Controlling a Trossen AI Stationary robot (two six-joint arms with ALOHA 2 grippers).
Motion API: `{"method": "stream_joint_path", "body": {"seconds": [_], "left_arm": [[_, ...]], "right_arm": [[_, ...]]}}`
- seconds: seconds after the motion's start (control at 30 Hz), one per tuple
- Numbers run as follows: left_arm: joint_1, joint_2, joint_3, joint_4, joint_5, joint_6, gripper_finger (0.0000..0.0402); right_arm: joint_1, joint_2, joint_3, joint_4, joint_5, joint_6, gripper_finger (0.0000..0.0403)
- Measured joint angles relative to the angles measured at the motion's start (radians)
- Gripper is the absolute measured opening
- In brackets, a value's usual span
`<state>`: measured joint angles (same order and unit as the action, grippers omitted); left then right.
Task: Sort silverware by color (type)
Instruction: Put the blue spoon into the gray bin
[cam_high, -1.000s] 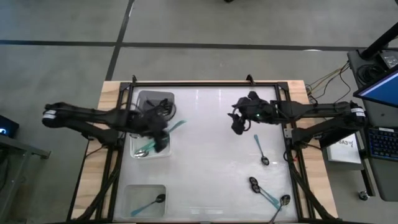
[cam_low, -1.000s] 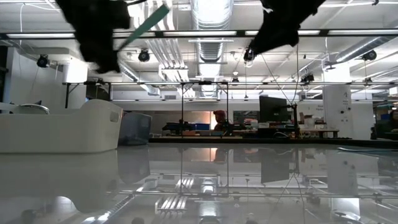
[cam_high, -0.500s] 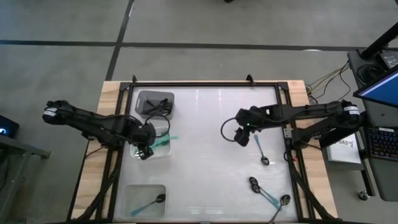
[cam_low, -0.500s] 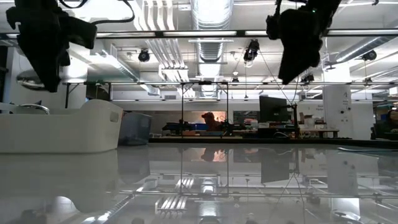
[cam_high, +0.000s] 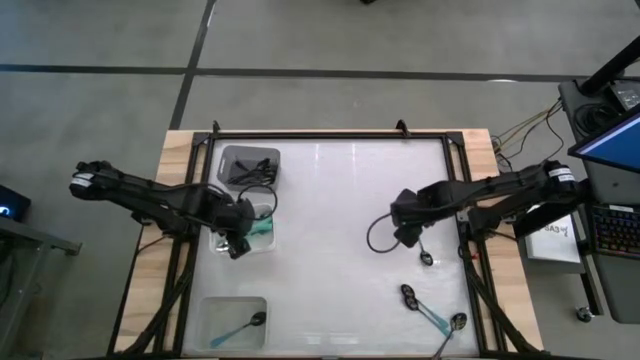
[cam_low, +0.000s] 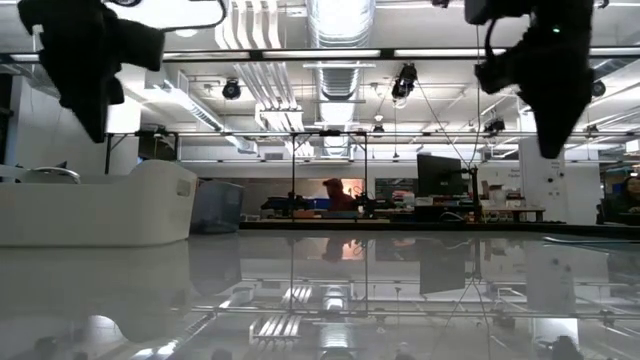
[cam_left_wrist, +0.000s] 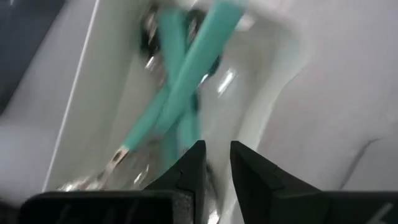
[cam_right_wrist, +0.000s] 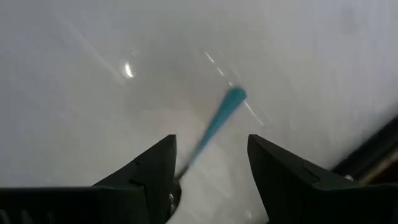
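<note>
While left claw (cam_left_wrist: 216, 163) hangs narrowly parted, empty, right claw (cam_right_wrist: 211, 165) gapes over blurred, seemingly teal-handled spoon (cam_right_wrist: 219, 121).

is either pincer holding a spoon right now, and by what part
Neither holds anything. The left pincer is slightly open over the white bin, with teal-handled spoons lying loose inside. The right pincer is open above a teal-handled spoon on the table.
</note>
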<state>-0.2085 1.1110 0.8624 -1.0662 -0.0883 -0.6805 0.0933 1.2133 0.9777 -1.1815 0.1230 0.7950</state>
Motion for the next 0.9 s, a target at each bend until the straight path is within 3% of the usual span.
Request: {"method": "stream_joint_path", "body": {"seconds": [0.47, 0.7, 0.9], "left_arm": [[0.001, 0.000, 0.007, 0.445, -0.010, 0.148, 0.0056], [0.001, 0.000, 0.007, 0.474, -0.010, 0.150, 0.0056], [0.001, 0.000, 0.007, 0.474, -0.012, 0.175, 0.0056]], "right_arm": [[0.045, -0.002, -0.221, 0.064, -0.020, 0.264, 0.0189], [0.065, -0.002, -0.314, 0.256, -0.121, 0.296, 0.0189], [0.073, -0.002, -0.357, 0.275, -0.133, 0.314, 0.0189]]}}
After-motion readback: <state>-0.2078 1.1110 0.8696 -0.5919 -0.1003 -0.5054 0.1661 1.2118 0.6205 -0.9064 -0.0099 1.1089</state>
